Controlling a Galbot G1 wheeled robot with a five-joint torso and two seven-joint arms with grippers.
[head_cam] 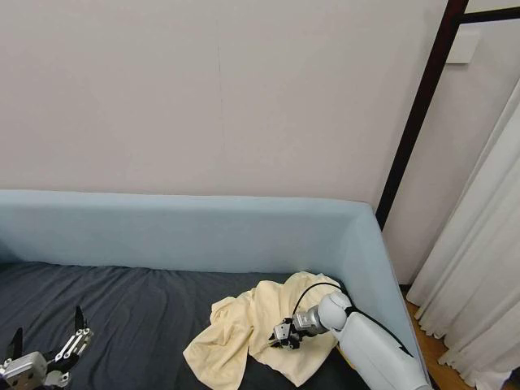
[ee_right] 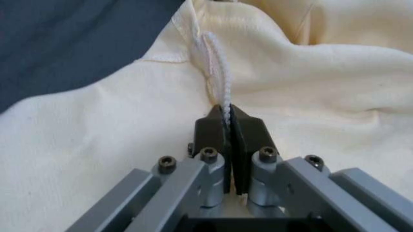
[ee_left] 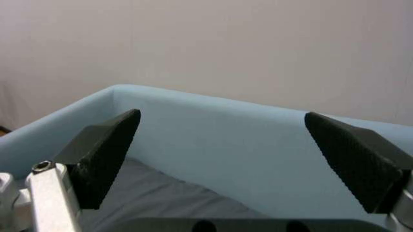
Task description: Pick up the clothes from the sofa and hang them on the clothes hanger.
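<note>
A pale yellow garment [head_cam: 252, 337] lies crumpled on the dark seat of the light blue sofa [head_cam: 187, 231], near its right arm. My right gripper [head_cam: 283, 335] rests on the cloth and is shut on a ribbed edge of the garment [ee_right: 219, 72], which stands up pinched between the black pads [ee_right: 210, 130]. My left gripper [head_cam: 45, 348] hovers over the seat at the left with its fingers [ee_left: 103, 157] spread wide and nothing between them. A dark clothes rack post [head_cam: 418, 106] rises behind the sofa's right end.
A white curtain [head_cam: 479, 276] hangs at the right beside the rack. A plain wall stands behind the sofa back. The dark seat cushion [head_cam: 122, 305] stretches bare between my left gripper and the garment. A strip of wooden floor [head_cam: 431, 345] shows right of the sofa arm.
</note>
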